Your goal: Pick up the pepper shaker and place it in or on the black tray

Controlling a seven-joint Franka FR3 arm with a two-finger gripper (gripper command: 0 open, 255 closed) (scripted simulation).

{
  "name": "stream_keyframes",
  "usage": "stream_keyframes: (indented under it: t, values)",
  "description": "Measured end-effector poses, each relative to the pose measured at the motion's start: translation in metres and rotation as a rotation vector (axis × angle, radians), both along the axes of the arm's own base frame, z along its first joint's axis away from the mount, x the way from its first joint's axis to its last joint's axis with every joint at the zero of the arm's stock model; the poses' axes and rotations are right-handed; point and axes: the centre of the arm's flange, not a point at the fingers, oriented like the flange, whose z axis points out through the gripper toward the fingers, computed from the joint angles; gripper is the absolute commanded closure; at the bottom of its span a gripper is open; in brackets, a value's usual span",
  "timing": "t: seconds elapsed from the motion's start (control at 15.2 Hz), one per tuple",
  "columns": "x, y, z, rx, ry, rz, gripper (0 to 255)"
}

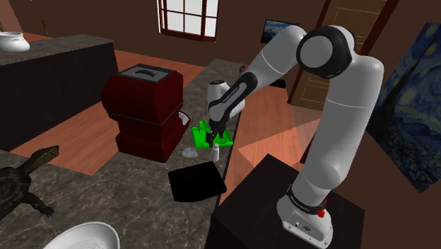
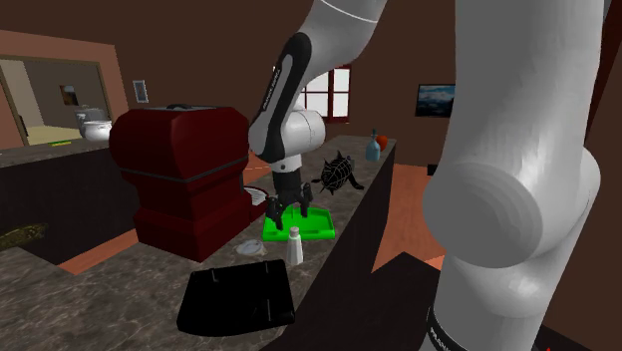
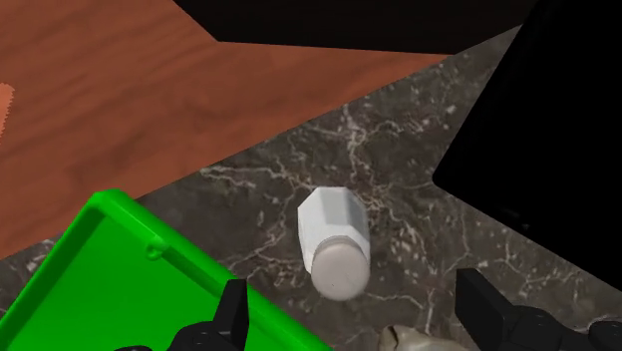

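Note:
The pepper shaker (image 3: 335,240) is a small pale grey-white bottle standing upright on the dark marble counter (image 3: 399,160). It shows as shaker (image 2: 295,246) beside a bright green tray (image 2: 311,225) and as shaker (image 1: 215,150) near the counter's edge. My black gripper (image 3: 359,317) hangs open just above it, fingers apart on either side and not touching; it also appears as gripper (image 2: 286,211) and gripper (image 1: 214,134). The black tray (image 1: 196,181) lies flat on the counter, nearer the stand than the shaker, and as black tray (image 2: 237,299).
A dark red appliance (image 1: 145,109) stands on the counter beside the green tray (image 1: 206,134). A small grey dish (image 1: 189,151) lies by it. A turtle figure (image 1: 21,184) and a white bowl (image 1: 81,237) sit toward the near end. A white jar (image 1: 216,90) stands farther back.

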Motion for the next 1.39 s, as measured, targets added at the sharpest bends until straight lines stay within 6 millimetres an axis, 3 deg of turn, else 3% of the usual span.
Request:
stream_keyframes:
  t: [0.53,0.99,1.06,1.39]
  values:
    - [0.001,-0.002,-0.048,0.002,-0.001,0.0,0]
    - [0.0,-0.003,-0.053,0.002,-0.001,0.001,0]
    - [0.0,-0.003,-0.053,0.002,-0.001,0.001,255]
    - [0.0,-0.003,-0.053,0.002,-0.001,0.0,255]
